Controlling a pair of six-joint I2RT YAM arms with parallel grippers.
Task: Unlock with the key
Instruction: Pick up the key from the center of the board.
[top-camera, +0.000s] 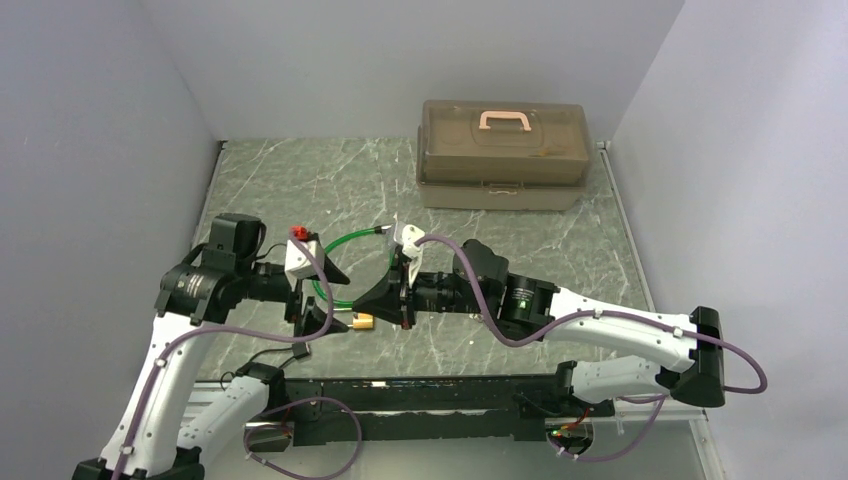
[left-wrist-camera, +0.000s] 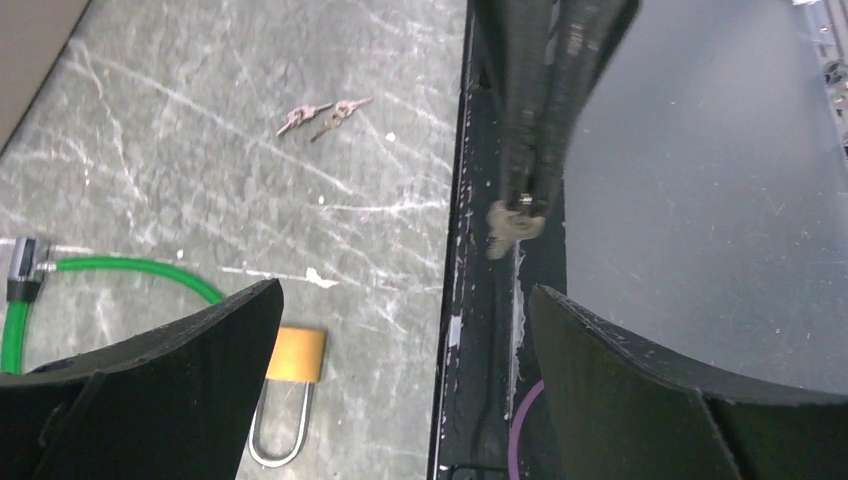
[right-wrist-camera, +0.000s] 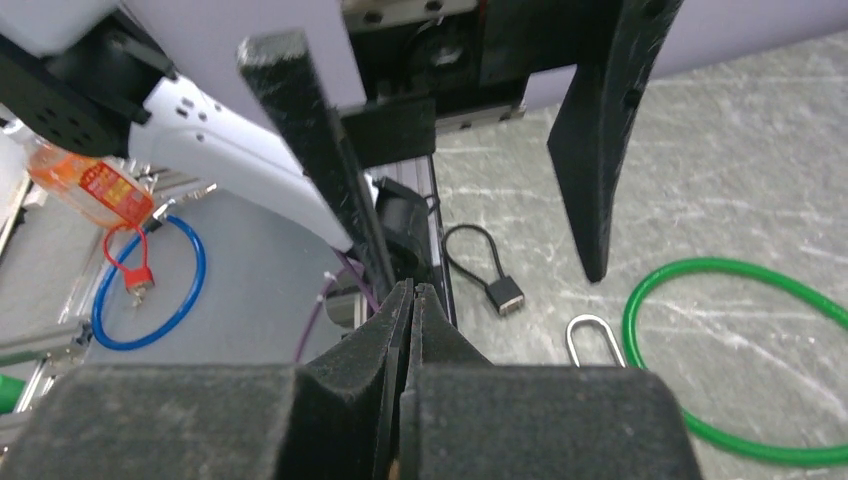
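My right gripper (right-wrist-camera: 411, 290) is shut. In the left wrist view its tips (left-wrist-camera: 527, 192) pinch the small silver key (left-wrist-camera: 511, 224), which hangs below them over the table's front rail. The brass padlock (left-wrist-camera: 296, 354) lies flat on the marble table with its silver shackle (left-wrist-camera: 274, 432) toward the camera; it also shows in the top view (top-camera: 362, 322). My left gripper (left-wrist-camera: 405, 290) is open and empty, hovering well above the padlock. In the top view the left gripper (top-camera: 335, 298) faces the right gripper (top-camera: 358, 299) closely.
Two spare keys (left-wrist-camera: 322, 115) lie on the table beyond the padlock. A green cable loop (top-camera: 350, 262) lies next to it, and a small black cable lock (right-wrist-camera: 505, 295) nearby. A brown toolbox (top-camera: 502, 150) stands at the back. A blue cable (right-wrist-camera: 150, 285) lies off the table.
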